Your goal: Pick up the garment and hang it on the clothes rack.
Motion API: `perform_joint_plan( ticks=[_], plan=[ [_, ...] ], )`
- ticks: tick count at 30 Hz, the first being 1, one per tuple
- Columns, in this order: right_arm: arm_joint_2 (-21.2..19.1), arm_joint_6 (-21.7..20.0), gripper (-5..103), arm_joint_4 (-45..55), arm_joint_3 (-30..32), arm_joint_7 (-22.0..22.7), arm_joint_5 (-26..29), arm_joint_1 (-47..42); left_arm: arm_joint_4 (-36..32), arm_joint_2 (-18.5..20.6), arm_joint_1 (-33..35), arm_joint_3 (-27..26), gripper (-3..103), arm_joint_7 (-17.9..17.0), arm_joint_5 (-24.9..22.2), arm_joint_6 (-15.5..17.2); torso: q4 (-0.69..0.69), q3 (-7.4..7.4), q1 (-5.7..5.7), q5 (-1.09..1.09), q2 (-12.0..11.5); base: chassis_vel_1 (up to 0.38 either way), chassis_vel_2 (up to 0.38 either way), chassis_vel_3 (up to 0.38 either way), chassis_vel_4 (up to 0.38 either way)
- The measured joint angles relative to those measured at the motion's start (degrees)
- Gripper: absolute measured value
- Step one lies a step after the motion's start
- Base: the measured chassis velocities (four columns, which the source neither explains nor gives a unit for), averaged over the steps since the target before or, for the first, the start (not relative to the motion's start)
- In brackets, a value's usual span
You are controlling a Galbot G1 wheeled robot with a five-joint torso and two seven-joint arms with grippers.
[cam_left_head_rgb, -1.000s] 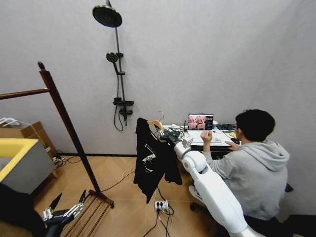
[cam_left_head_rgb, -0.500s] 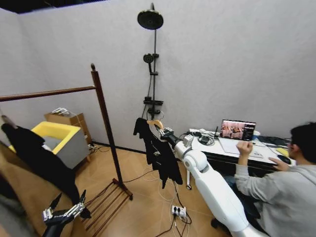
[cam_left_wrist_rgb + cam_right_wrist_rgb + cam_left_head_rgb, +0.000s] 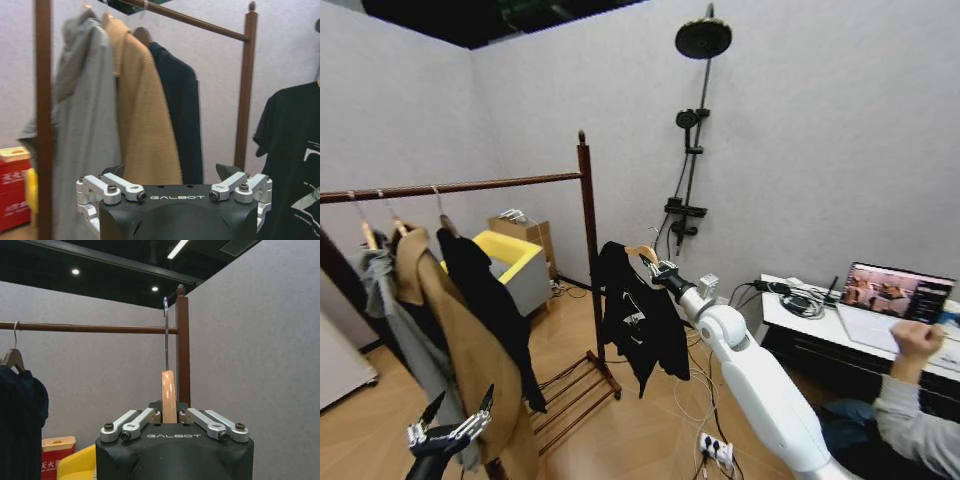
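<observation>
The rack [image 3: 585, 215] is now being brought into full view on the robot's left: over the last second the head view has been swinging leftward, so this is a turn of the camera, not a move of the rack. Its rail [image 3: 450, 187] is being loaded with a grey garment [image 3: 382, 290], a tan coat [image 3: 455, 350] and a long black coat [image 3: 492, 305]. A bare stretch of rail is being left free between the black coat's hanger and the near post.

The T-shirt is being carried clear of the floor, just beside that post and below rail height. It is being held out in front on the extended right arm.

The right pincer [image 3: 658, 270] is being kept closed on the hanger [image 3: 169, 395], whose hook [image 3: 165, 332] is standing upright.

The left pincer [image 3: 452, 425] is being held low, jaws spread wide and empty.

Judgement: the approach is nearly done, and raising the hook over the rail is still outstanding.
</observation>
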Motion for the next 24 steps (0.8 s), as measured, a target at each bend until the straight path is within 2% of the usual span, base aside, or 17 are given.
perform_joint_plan(
  ticks=[6,14,24],
  plan=[
    [-0.40,-0.31,10,4.16,1.42,0.03,0.52,-2.99,0.00,0.00,0.00,0.00,100,0.00,0.00,0.00,0.00,0.00,0.00,0.01,0.00,0.123,0.119,0.130,0.120],
    [0.51,-0.33,10,4.01,1.57,0.51,0.21,-2.91,0.00,0.00,0.00,0.00,100,0.00,0.00,0.00,0.01,0.00,0.00,0.00,0.00,0.129,0.120,0.113,0.118],
    [4.06,-0.13,10,0.56,-0.09,3.82,-2.81,-1.45,0.00,0.00,0.00,0.00,100,-0.01,0.00,0.00,0.05,0.00,0.00,0.01,0.01,0.116,0.111,0.111,0.093]
  ],
)
